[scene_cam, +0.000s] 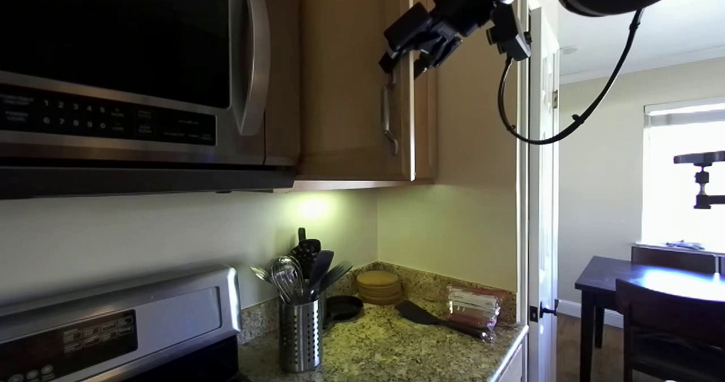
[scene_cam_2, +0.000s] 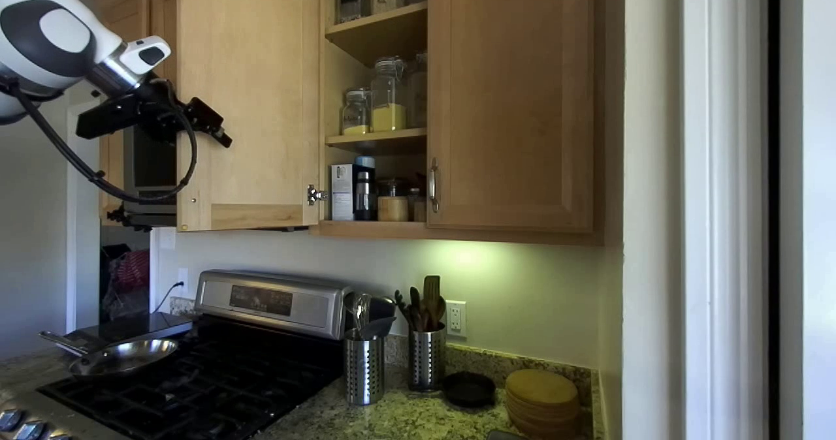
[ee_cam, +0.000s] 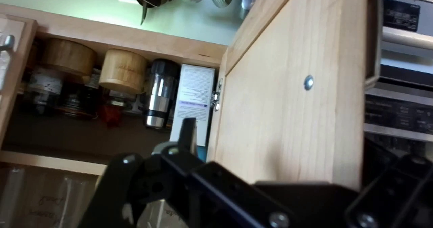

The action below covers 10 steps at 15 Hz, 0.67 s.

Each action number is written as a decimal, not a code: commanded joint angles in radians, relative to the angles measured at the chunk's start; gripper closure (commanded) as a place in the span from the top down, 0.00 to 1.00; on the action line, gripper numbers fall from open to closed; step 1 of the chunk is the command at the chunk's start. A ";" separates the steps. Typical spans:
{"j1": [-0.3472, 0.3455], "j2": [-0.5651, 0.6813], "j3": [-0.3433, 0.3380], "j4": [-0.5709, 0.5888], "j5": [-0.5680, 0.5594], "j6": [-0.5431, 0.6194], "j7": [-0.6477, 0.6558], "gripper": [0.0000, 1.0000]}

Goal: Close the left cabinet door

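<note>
The left cabinet door stands swung open. Its tan outer face point(scene_cam: 345, 87) and silver bar handle point(scene_cam: 389, 118) show in an exterior view. Its pale inner face point(scene_cam_2: 255, 87) shows in an exterior view and in the wrist view point(ee_cam: 264, 92). My gripper point(scene_cam: 403, 66) is open around the door's free edge, above the handle, one finger on each side. In the wrist view one finger point(ee_cam: 187, 133) is on the inner side; the other is mostly hidden behind the door. In an exterior view only the inner-side finger point(scene_cam_2: 215, 130) shows. I cannot tell whether the fingers touch the door.
The matching right door point(scene_cam_2: 509, 100) is shut. Shelves point(scene_cam_2: 379, 141) with jars and a white box point(ee_cam: 194, 99) lie inside the open cabinet. The microwave point(scene_cam: 113, 59) is beside the door's outer face. Utensil holders point(scene_cam: 300, 334) stand on the counter below.
</note>
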 commanded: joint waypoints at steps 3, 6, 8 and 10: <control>-0.117 -0.070 -0.067 -0.054 -0.097 -0.059 -0.007 1.00; -0.189 -0.065 -0.094 -0.065 -0.150 -0.068 -0.001 1.00; -0.231 -0.055 -0.102 -0.068 -0.180 -0.071 0.007 1.00; -0.262 -0.043 -0.102 -0.067 -0.203 -0.074 0.012 1.00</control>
